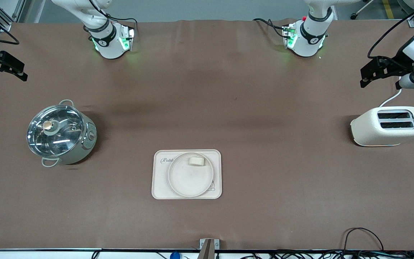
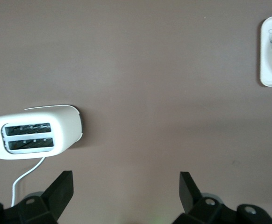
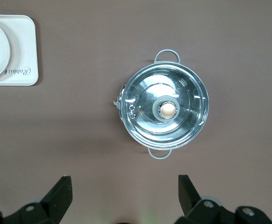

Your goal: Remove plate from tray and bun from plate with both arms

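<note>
The round cream plate (image 1: 189, 180) rests on a rectangular cream tray (image 1: 160, 190) in the middle of the table, toward the front camera. The small pale bun (image 1: 197, 161) lies on the plate, at the rim that is farther from the camera. My left gripper (image 1: 364, 77) hangs open above the left arm's end of the table, beside the toaster, holding nothing (image 2: 126, 186). My right gripper (image 1: 23, 72) hangs open and empty over the right arm's end, with the pot below it (image 3: 125, 186). The tray's edge (image 2: 269, 56) (image 3: 26, 46) shows in both wrist views.
A steel pot (image 1: 61, 133) (image 3: 164, 109) with a glass lid stands toward the right arm's end. A cream toaster (image 1: 388, 126) (image 2: 33, 133) with a white cord sits toward the left arm's end. Brown cloth covers the table.
</note>
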Available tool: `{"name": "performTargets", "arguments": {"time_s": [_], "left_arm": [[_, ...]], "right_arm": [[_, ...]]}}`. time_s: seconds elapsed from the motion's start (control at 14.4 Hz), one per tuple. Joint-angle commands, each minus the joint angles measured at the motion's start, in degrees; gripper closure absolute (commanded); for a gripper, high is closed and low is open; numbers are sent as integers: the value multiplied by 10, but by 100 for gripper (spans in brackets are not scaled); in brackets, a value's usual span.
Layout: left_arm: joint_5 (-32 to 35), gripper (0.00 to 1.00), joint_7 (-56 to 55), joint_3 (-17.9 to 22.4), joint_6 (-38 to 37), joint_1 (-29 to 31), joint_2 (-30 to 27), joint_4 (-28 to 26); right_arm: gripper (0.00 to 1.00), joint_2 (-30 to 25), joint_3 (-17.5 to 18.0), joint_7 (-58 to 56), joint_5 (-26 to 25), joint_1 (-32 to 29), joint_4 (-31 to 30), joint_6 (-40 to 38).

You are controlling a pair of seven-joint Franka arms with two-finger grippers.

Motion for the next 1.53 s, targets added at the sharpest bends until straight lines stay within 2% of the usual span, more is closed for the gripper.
{"name": "performTargets", "arguments": {"time_s": [0.0, 1.18, 1.32, 1.46], "left_arm": [[15, 0, -4, -3, -6, 2, 0, 8], [14, 0, 2, 1, -5, 7, 16, 6], [14, 0, 1, 1, -5, 7, 16, 7], [14, 0, 0, 2, -5, 7, 16, 7]], "right_arm": [[0, -10, 4, 7, -4, -5, -10, 3], [0, -10, 8, 8, -1, 0, -8, 2], [0, -10, 9, 9, -1, 20, -9, 7], [0, -4, 8, 54, 35, 64, -36, 58]]}}
